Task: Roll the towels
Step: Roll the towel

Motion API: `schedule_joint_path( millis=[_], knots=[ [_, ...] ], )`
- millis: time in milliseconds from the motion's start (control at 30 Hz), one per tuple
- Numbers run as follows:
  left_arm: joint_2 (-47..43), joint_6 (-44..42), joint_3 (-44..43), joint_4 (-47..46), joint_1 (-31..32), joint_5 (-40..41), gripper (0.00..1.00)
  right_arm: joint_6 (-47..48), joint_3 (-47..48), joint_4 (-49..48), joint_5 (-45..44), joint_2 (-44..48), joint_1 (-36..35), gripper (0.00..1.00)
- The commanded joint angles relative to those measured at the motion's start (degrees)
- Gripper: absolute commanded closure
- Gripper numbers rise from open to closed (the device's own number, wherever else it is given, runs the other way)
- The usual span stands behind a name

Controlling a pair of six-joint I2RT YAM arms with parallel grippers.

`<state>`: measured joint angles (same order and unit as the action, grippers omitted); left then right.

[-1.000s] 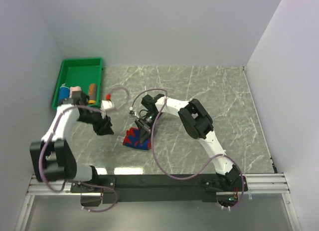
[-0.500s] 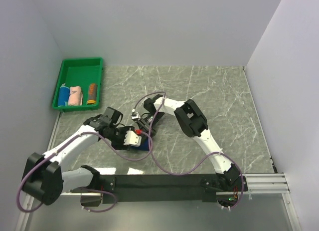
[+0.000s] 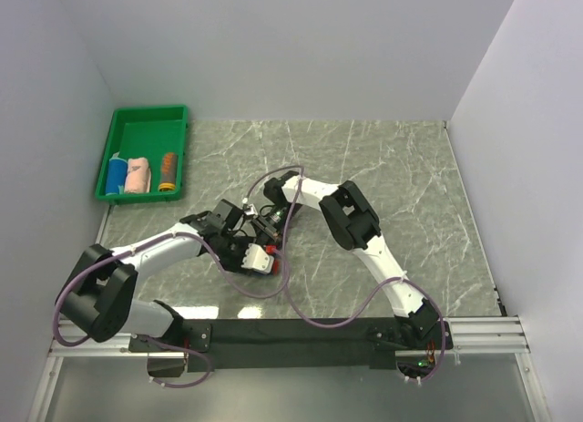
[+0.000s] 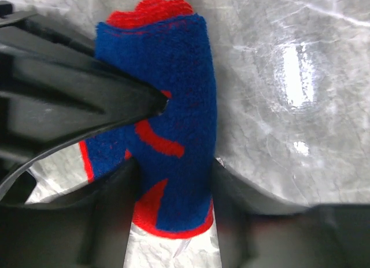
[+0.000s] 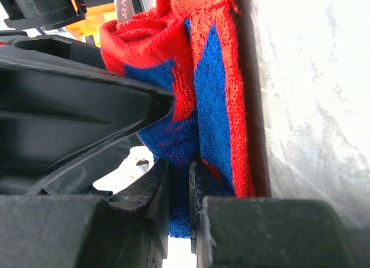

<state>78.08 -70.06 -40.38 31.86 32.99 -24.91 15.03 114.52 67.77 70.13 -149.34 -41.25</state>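
**Asker:** Where is the towel being worked on, and who has it?

**Describer:** The red-and-blue towel (image 4: 176, 77) lies on the grey marble table (image 3: 392, 167), near the middle and towards the front edge. It is wound into a fat roll. Both arms meet over it. The left gripper (image 4: 188, 135) straddles the roll, with one finger pressing into each side, so it looks clamped around the roll's middle. The right gripper (image 5: 209, 106) is pinched tight on the towel's red-edged end.

**Asker:** Which way does the roll lie relative to the jaws?

**Describer:** In the left wrist view the roll's long axis runs away from the camera, between the two fingers and roughly in line with them. The fingers squeeze across its width. Both grippers are already touching it, so neither arm is nearer. My guess is that any next move depends on the left grip keeping the roll from unwinding when the right lets go.

**Asker:** What is unclear?

**Describer:** From overhead the two grippers cover the towel almost completely. I cannot tell whether a loose tail remains. The far-left green tray (image 3: 150, 130) holds three finished rolls side by side: the blue towel (image 3: 116, 176), the pale pink towel (image 3: 138, 176) and the orange towel (image 3: 168, 170).
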Motion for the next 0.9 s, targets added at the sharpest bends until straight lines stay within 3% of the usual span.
schedule_joint_path(
  millis=[0, 67, 100, 133, 200, 300, 333, 500, 667, 867],
  knots=[
    [0.1, -2.0, 3.4, -3.5, 1.7, 2.8, 0.56, 1.7, 0.8, -1.3, -10.7, -5.0, 0.3, 0.97],
    [1.5, -1.8, 3.0, -1.0, 1.7, 3.5, 0.68, 1.8, 0.9, -1.1, -11.3, -4.2, 0.6, 0.95],
    [2.2, -1.6, 2.7, 0.0, 1.7, 3.5, 0.80, 1.2, 0.5, -2.2, -11.9, -3.5, 0.9, 0.88],
    [2.7, -0.9, 1.7, 1.3, 1.7, 3.3, 0.85, 0.8, -0.1, -2.4, -13.1, -2.0, 1.4, 0.81],
    [3.9, -0.3, 0.4, 5.0, 1.5, 2.9, 0.92, -0.2, -1.3, -3.5, -14.6, 0.1, 3.1, 0.63],
    [4.7, -0.3, -1.2, 10.2, 0.4, 0.9, 0.97, -1.6, -3.1, -6.6, -17.7, 6.3, 5.8, 0.47],
    [5.1, -0.3, -1.7, 11.5, 0.1, 0.5, 0.98, -2.3, -4.0, -7.4, -18.4, 10.2, 7.7, 0.35],
    [13.7, -0.5, -9.2, 21.1, -4.2, -3.6, 0.95, -5.2, -6.6, -14.7, -26.0, 22.8, 11.6, 0.32],
    [28.7, -0.3, -22.0, 31.2, -9.5, -8.5, 0.93, -7.8, -22.8, -28.6, -31.4, 40.7, 13.5, 0.33],
    [44.9, -1.2, -39.2, 42.9, -13.9, -13.9, 0.91, -6.9, -43.5, -37.2, -38.7, 59.8, 13.3, 0.37]
  ],
)
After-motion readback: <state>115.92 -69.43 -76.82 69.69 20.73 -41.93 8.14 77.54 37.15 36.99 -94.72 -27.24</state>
